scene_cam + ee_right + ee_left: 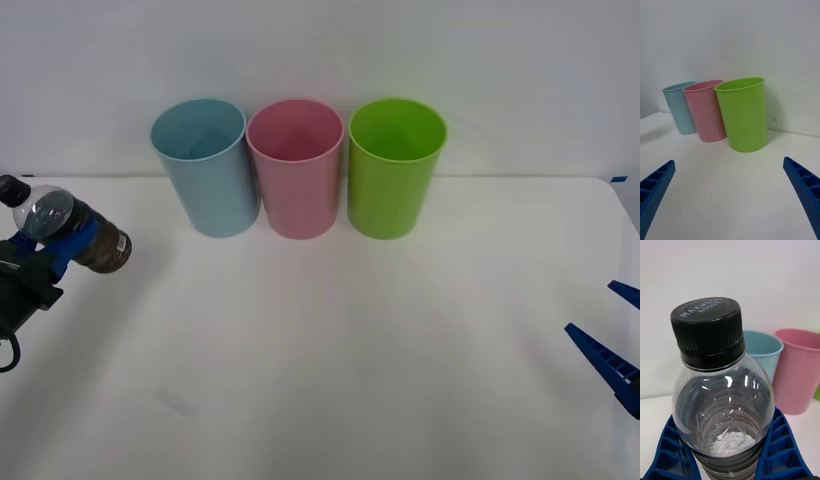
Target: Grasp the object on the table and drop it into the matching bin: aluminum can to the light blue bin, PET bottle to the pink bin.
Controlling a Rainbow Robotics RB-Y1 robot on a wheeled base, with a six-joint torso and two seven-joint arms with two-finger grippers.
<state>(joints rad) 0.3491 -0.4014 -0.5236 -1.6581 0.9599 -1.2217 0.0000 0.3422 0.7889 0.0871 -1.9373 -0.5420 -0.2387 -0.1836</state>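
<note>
My left gripper (62,245) is shut on the PET bottle (70,232), a small clear bottle with a black cap and dark label, held lifted and tilted at the far left above the table (320,380). Up close, the bottle (722,405) sits between the blue fingers (780,450), black cap nearest the camera. The light blue bin (205,165), pink bin (296,166) and a green bin (394,165) stand in a row at the back, to the right of the bottle. My right gripper (612,335) waits open at the right edge, its fingers (805,191) spread wide.
The three bins touch side by side near the table's far edge against a white wall. In the right wrist view the green bin (745,112) is nearest, then the pink bin (705,110) and light blue bin (679,108).
</note>
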